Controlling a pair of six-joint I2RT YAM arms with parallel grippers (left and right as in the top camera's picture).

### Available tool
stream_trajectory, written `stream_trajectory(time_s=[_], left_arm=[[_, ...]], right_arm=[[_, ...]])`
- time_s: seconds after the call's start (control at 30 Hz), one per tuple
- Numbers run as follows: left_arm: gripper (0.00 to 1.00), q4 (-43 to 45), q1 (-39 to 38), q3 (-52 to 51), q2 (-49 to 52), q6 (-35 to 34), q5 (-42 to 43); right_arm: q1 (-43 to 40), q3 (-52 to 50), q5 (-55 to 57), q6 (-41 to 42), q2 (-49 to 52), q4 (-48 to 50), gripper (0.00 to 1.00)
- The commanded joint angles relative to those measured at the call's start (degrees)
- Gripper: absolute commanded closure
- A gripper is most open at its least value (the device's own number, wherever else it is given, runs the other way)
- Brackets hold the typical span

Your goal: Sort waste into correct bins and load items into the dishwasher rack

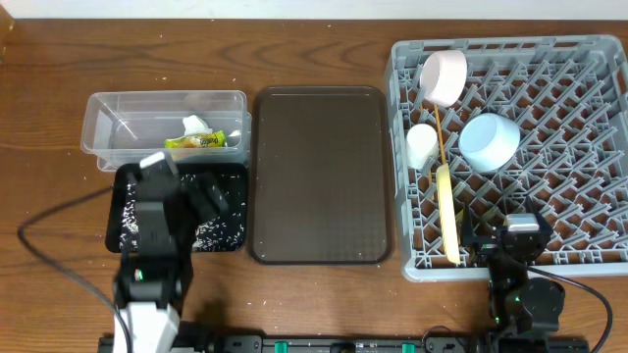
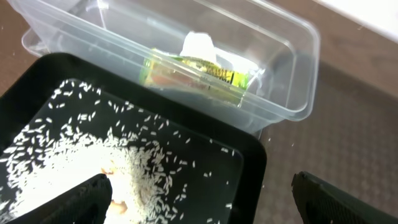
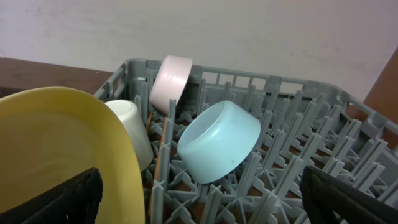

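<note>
The clear tub holds the white tissue and the green-and-orange wrapper. In front of it the black tray is strewn with rice grains. My left gripper hangs open well above that rice, empty. The grey rack carries the pinkish bowl, white cup, light blue bowl upside down, yellow-green plate on edge, and chopsticks. At the rack's front edge my right gripper stands open and empty beside the plate.
A large dark brown serving tray lies between the two bins and the rack. Cables trail from both arms along the table's front edge. The back wall rises behind the rack.
</note>
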Motion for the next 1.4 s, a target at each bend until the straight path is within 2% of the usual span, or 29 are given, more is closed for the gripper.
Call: stream_trajectory(time_s=[0.0,0.2,0.47,0.83,1.07,1.37], left_arm=[[0.05,3.89,0.11,-6.43,-7.39,-0.52,0.09],[0.04,13.18,0.11,-17.51,-19.56,-0.5,0.09],[0.05,20.7,0.11,-26.69,-28.98,-0.5,0.96],[0.05,20.5,0.46,-30.8,-37.35,-0.48,0.98],[0.05,15.1,1.86,-30.91,-41.2,-0.46,1.57],[0.05,14.62,1.81,-30.91,-45.99,8.28,2.75]], right_arm=[[0.98,-0.09,-0.7,-0.39,-0.42,-0.22,0.01],[0.98,-0.09,-0.7,-0.39,-0.42,-0.22,0.01],[0.98,-0.09,-0.7,-0.39,-0.42,-0.22,0.01],[0.98,-0.09,-0.7,-0.39,-0.42,-0.22,0.01],[0.98,-0.09,-0.7,-0.39,-0.42,-0.22,0.01],[0.98,-0.09,-0.7,-0.39,-0.42,-0.22,0.01]])
